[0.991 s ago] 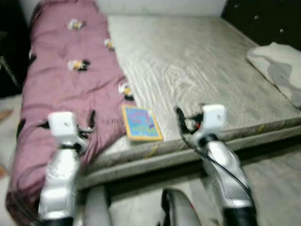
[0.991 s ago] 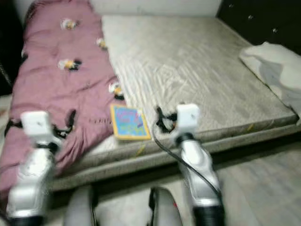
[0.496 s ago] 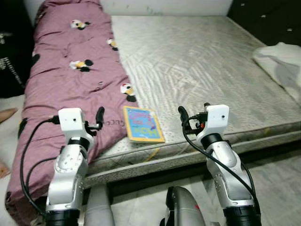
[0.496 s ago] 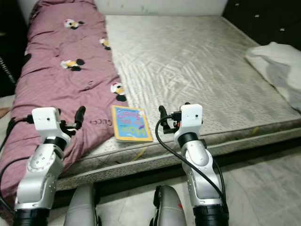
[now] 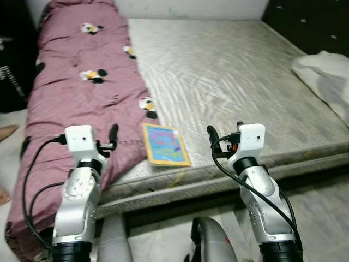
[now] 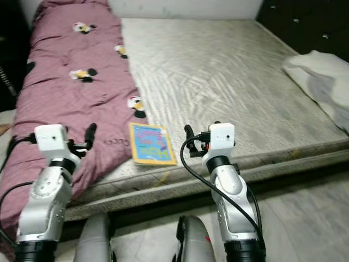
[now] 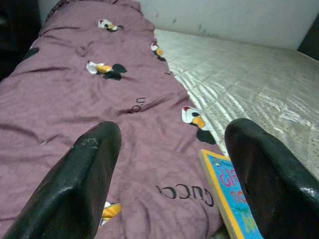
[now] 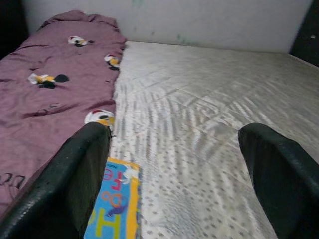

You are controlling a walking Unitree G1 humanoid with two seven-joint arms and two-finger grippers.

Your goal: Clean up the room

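A children's book (image 5: pixel 165 144) with a yellow border and blue cover lies flat on the bare mattress (image 5: pixel 234 82), close to its near edge and touching the rim of the mauve quilt (image 5: pixel 82 93). The quilt runs the length of the bed's left side, printed with small cartoon figures, and hangs over the near edge toward the floor (image 5: pixel 322 213). A white crumpled cloth (image 5: pixel 327 76) rests at the mattress's far right side, well apart from the book. A dark headboard or cabinet (image 5: pixel 305 22) stands behind the right corner. Nothing lies on top of the book; the mattress between it and either arm is unobstructed. The left claw (image 7: pixel 169 164) is held raised in front of the bed, over the quilt's hanging edge, its two black fingers (image 7: pixel 82 184) spread wide and holding nothing, the book just beside its line of sight. The right claw (image 8: pixel 179 174) is held raised at similar height, just right of the book at the mattress edge, fingers (image 8: pixel 72 174) likewise spread wide and empty. Both silver forearms rise from below, elbows bent.
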